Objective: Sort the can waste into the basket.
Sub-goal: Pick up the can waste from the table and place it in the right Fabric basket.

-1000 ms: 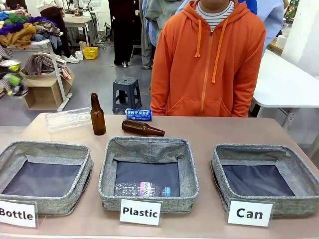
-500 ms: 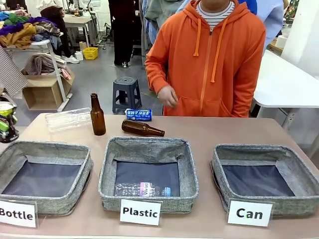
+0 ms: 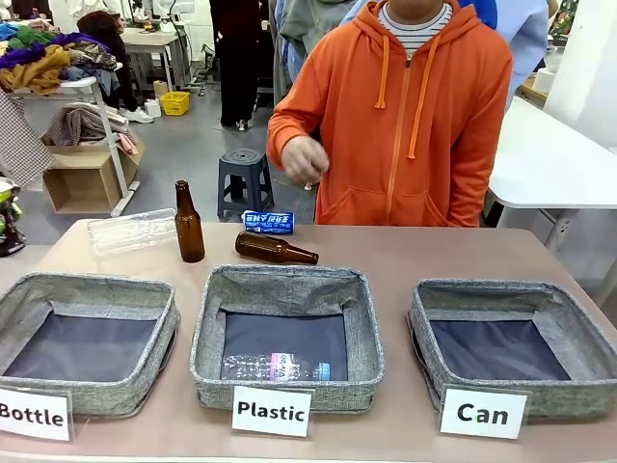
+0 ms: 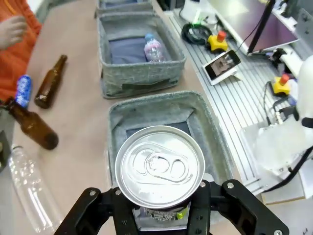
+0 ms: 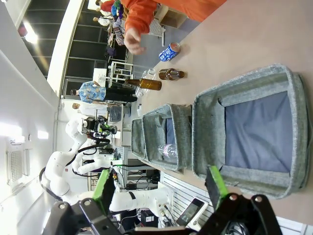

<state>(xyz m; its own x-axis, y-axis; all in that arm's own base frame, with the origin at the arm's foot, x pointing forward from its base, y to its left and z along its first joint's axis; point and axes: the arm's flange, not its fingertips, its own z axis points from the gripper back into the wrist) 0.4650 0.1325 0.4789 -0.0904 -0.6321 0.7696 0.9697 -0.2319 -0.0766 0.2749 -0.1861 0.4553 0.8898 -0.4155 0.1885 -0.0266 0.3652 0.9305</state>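
One silver-topped can [image 4: 160,164] clamped in left pincer [image 4: 160,198], body hidden, right pincer [image 5: 160,186] spread empty.

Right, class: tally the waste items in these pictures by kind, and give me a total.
Brown glass bottles: 2, upright bottle, lying bottle
Clear plastic bottles: 2, empty bottle on the table, labelled bottle in the Plastic basket
Cans: 2, blue can on the table, silver-topped can in the left gripper
Total: 6

Person's hand [image 3: 305,159] up; left tool [image 4: 160,198] dropped lower.
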